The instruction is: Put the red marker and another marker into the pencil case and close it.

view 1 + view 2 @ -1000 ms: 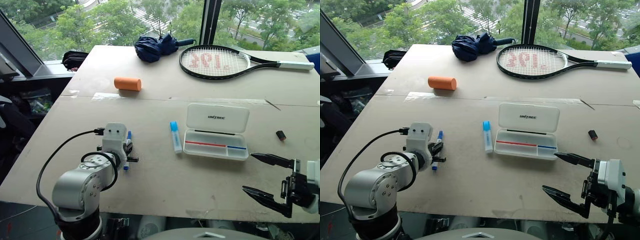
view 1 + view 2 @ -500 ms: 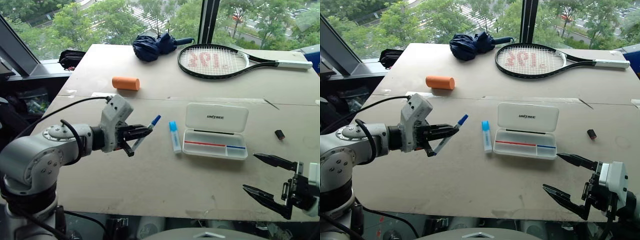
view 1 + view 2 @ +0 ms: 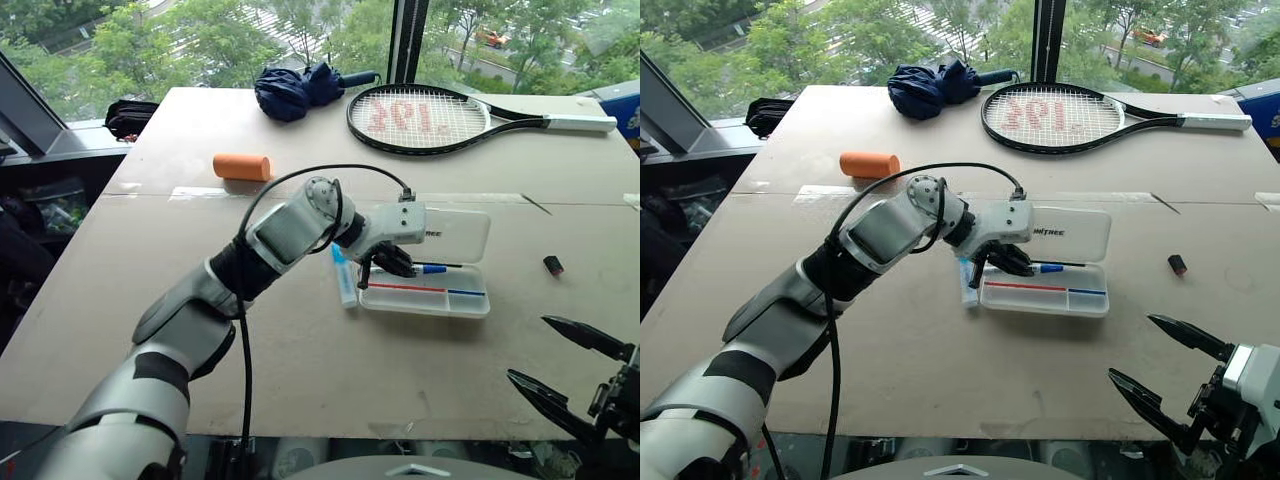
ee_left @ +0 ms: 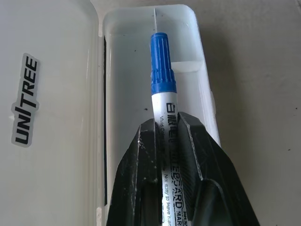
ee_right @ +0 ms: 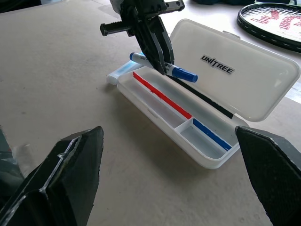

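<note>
Even daylight is let in through the windows [image 3: 200,40] beyond the table's far edge. Soft, short shadows are cast on the table [image 3: 330,370]. Sharp focus is kept throughout.

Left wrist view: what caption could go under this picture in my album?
The left hand holds a blue-capped white whiteboard marker over the open white plastic pencil case.

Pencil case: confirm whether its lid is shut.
No, the pencil case lid stands open, and the left end effector holds a blue-capped marker over its tray.
</note>
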Available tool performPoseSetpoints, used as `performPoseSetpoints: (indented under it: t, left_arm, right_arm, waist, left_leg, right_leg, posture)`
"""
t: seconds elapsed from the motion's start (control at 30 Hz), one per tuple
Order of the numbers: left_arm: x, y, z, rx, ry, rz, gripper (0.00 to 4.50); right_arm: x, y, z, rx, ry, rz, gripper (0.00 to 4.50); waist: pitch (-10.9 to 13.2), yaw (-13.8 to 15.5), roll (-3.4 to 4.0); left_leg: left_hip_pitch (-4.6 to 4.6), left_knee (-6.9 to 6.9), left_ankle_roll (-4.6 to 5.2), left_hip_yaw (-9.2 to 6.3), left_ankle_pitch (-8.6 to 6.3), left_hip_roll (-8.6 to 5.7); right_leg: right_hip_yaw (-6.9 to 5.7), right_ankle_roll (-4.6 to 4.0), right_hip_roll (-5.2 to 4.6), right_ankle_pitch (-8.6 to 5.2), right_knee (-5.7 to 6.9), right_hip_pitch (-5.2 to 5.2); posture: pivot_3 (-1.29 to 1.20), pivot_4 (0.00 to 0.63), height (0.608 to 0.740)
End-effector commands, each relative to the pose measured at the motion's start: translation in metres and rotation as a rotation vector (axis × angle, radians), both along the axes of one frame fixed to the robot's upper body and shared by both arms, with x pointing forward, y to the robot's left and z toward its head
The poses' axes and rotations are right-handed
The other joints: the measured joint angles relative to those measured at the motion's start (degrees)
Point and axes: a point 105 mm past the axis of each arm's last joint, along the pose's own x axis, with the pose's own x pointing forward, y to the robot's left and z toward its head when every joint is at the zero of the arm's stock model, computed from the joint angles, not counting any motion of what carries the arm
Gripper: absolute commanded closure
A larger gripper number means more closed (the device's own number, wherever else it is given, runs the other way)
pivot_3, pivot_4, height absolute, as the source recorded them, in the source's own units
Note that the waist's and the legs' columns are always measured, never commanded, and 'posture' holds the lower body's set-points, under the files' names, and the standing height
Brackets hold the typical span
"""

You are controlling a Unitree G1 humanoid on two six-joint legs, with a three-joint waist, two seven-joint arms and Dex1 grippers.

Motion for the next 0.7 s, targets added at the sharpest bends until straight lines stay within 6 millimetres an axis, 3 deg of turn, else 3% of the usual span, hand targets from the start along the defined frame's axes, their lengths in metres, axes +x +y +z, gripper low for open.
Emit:
performPoseSetpoints:
  t: [0.03, 0.27, 0.3, 0.43, 0.53, 0.6, 0.7]
  left_arm:
    - [0.006, -0.007, 0.004, 0.021, -0.059, -0.050, 4.45]
    - [0.011, -0.021, 0.000, 0.020, -0.068, -0.049, 4.45]
    - [0.011, -0.023, 0.001, 0.010, -0.062, -0.044, 3.52]
    - [0.009, -0.015, 0.015, -0.047, -0.001, 0.017, 1.82]
    - [-0.002, 0.006, 0.044, -0.192, 0.146, 0.167, 0.39]
    - [0.000, 0.028, 0.066, -0.339, 0.172, 0.371, 0.39]
    - [0.006, 0.065, 0.078, -0.445, 0.128, 0.679, 0.39]
  right_arm:
    - [-0.002, 0.006, 0.009, -0.020, -0.046, -0.003, 0.00]
    - [-0.005, 0.011, 0.010, -0.014, -0.049, -0.017, 0.00]
    - [-0.006, 0.011, 0.010, -0.013, -0.049, -0.019, 0.00]
    - [-0.008, 0.013, 0.010, -0.008, -0.047, -0.017, 0.00]
    - [-0.008, 0.013, 0.010, -0.005, -0.046, -0.008, 0.00]
    - [-0.007, 0.014, 0.011, 0.000, -0.049, 0.007, 0.00]
    - [-0.005, 0.017, 0.013, 0.010, -0.054, 0.040, 0.00]
  waist:
    - [0.0, 0.0, 0.01]
    - [0.0, 0.6, 0.01]
    - [0.0, 0.6, 0.01]
    - [0.1, 0.3, 0.04]
    - [0.2, -0.5, 0.22]
    - [0.2, -0.8, 0.30]
    - [0.2, -0.8, 0.30]
  left_leg:
    - [0.00, 0.00, 0.00, 0.00, 0.00, 0.00]
    - [-0.05, 0.04, 0.00, 0.02, 0.00, -0.01]
    - [-0.06, 0.04, 0.00, 0.02, 0.00, -0.02]
    - [-0.07, 0.04, 0.01, 0.01, -0.01, -0.01]
    - [-0.04, 0.01, 0.01, 0.00, -0.01, 0.16]
    - [-0.04, 0.01, 0.01, -0.07, 0.00, 0.23]
    - [-0.02, 0.02, 0.00, -0.13, 0.00, 0.27]
  right_leg:
    - [0.00, 0.00, 0.00, 0.00, 0.01, 0.00]
    - [0.00, 0.01, -0.03, -0.01, -0.03, 0.01]
    - [-0.01, 0.02, -0.04, -0.01, -0.03, 0.00]
    - [-0.01, 0.03, -0.04, -0.01, -0.02, 0.00]
    - [0.02, 0.02, 0.00, -0.01, 0.04, -0.03]
    - [-0.05, 0.02, 0.02, -0.02, 0.05, -0.03]
    - [-0.11, 0.03, 0.01, -0.02, 0.08, 0.00]
  posture:
    - [0.00, 0.150, 0.730]
    - [0.00, 0.150, 0.730]
    - [0.00, 0.150, 0.730]
    - [0.00, 0.150, 0.730]
    - [0.00, 0.150, 0.730]
    - [0.00, 0.150, 0.730]
    - [0.00, 0.150, 0.730]
